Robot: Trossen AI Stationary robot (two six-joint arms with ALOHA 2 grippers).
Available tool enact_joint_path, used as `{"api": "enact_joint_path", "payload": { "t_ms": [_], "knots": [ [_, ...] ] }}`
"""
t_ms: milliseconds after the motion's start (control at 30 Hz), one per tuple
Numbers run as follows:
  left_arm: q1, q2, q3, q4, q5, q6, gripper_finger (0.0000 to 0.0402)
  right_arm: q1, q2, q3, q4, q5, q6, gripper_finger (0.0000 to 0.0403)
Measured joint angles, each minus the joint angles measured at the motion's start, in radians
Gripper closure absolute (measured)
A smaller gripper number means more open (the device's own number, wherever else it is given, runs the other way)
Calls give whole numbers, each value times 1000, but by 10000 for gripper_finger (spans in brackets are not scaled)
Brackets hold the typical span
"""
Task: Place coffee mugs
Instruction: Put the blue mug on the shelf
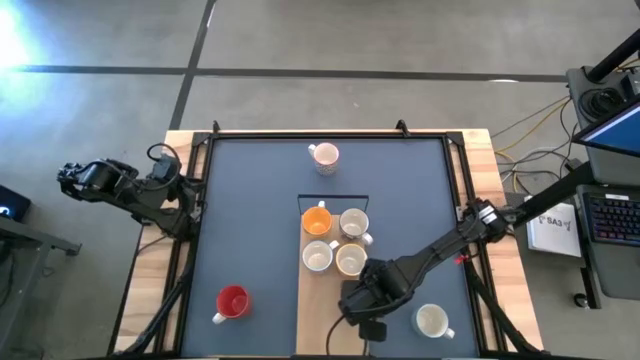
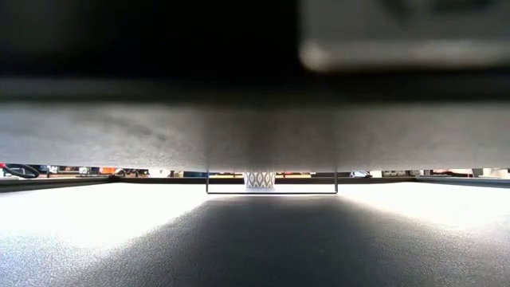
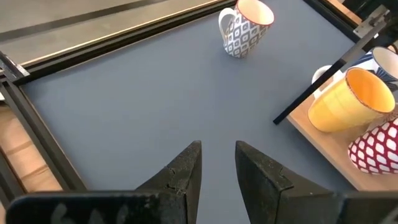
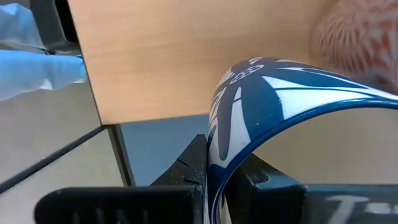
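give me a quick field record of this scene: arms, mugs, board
right gripper: shut on the rim of a blue-and-white mug, over the wooden board's near end
left gripper: open, empty, parked at the table's left edge
wooden board: holds four mugs clustered, including the orange mug
red mug: on the mat, left of board
patterned mug: far side of mat
white mug: near right corner

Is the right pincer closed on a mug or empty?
Closed on a mug: the right pincer pinches the rim of a blue-and-white mug between its fingers, above the wooden board.

Grey concrete floor (image 1: pixel 300 40), glare top-left.
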Motion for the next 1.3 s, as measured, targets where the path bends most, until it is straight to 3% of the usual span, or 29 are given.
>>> {"api": "enact_joint_path", "payload": {
  "t_ms": [300,1300],
  "knots": [
    [0,-6,0,-5,0,22,322,0,98,127,-28,-2,-44,382],
    [0,-6,0,-11,1,19,322,0,117,129,44,20,-46,374]
  ]
}}
